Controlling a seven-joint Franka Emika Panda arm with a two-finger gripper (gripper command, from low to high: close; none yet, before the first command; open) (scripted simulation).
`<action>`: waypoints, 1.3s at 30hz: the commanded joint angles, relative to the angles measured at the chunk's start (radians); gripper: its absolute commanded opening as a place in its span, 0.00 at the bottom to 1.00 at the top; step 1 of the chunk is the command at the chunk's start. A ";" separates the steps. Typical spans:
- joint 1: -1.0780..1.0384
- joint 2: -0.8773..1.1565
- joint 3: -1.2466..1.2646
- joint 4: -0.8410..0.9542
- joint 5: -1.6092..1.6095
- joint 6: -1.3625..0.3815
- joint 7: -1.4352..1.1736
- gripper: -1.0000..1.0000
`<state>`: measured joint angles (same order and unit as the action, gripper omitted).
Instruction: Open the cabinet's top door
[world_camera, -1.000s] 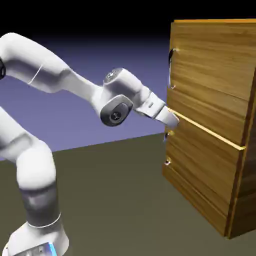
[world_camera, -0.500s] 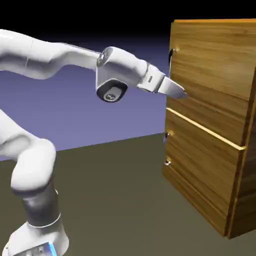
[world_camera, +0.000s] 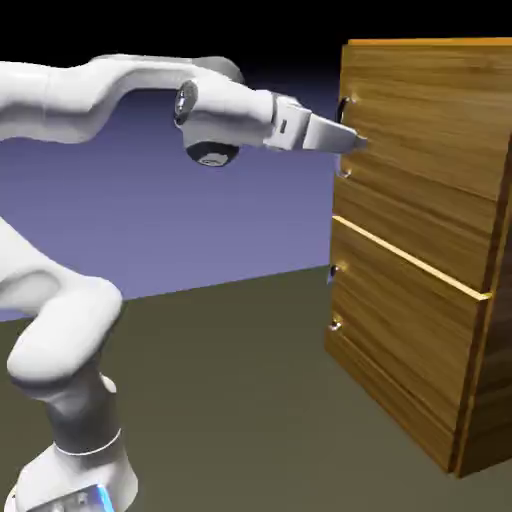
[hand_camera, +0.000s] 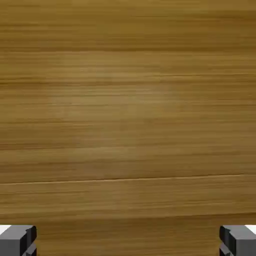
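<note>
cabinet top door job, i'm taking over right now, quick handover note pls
Gripper: open, holding nothing, level, its tip at the face of the top door on the cabinet.
Handle: on the door's far edge, beside the gripper tip; the gripper is not around it.
Hand view: only wood grain between the two fingertips, no handle in sight.
Done: the gripper is up at the top door.
Left: door looks shut; line up on the handle, close on it, pull the door open.
</note>
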<state>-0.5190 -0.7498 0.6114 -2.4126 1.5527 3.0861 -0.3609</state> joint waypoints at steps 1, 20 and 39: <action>-0.015 -0.005 0.017 0.011 0.044 0.001 -0.031 0.50; -0.298 -0.101 0.343 0.223 0.870 0.027 -0.617 0.50; -0.642 -0.105 0.642 0.473 1.345 0.022 -0.952 0.00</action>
<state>-1.1613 -0.8547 1.2535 -1.9393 2.8973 3.1081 -1.3130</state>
